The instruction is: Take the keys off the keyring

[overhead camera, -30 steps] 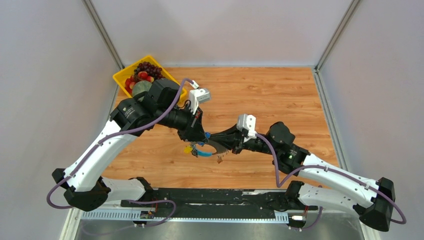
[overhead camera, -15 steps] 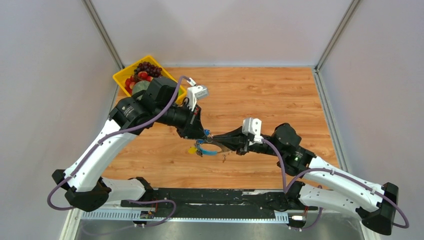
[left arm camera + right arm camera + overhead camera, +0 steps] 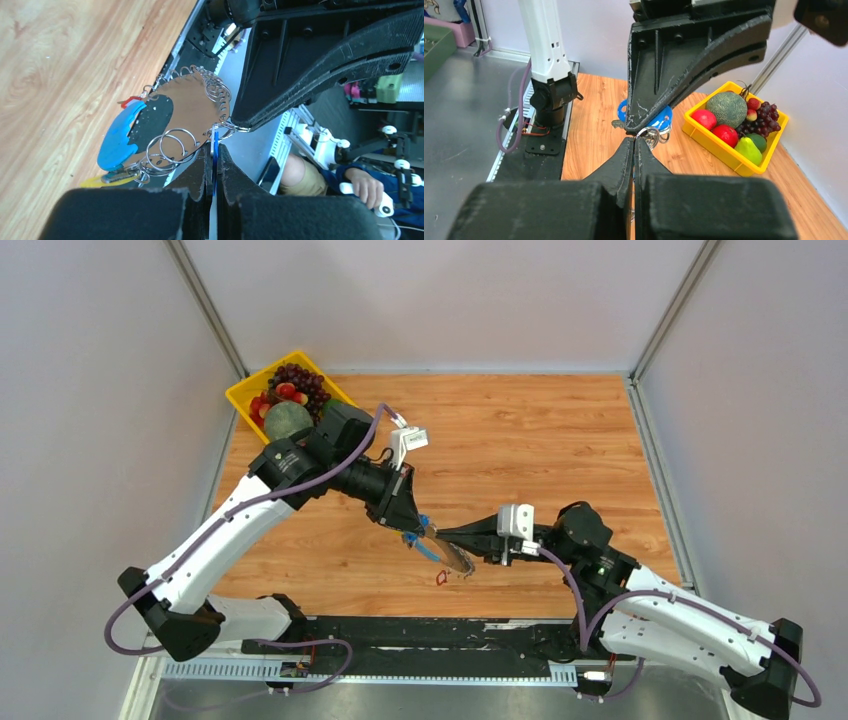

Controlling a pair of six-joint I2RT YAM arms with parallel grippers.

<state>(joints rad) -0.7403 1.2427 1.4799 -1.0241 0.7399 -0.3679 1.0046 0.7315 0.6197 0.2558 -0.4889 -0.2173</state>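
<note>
Spanning left claw (image 3: 214, 148) to right claw (image 3: 634, 140), keyring (image 3: 452, 555), long axis diagonal.

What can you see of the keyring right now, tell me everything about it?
The keyring is a flat tan plate edged with silver wire rings, joined to a flat blue band. It is held above the wooden table, stretched between both arms: the left gripper is shut on the blue band, the right gripper shut on the rings. A yellow-headed key hangs from it.

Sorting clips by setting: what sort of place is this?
Likely a robotics lab cell: wooden table boxed in by plain panels, a yellow tray of fruit, and a person holding a control handle.
</note>
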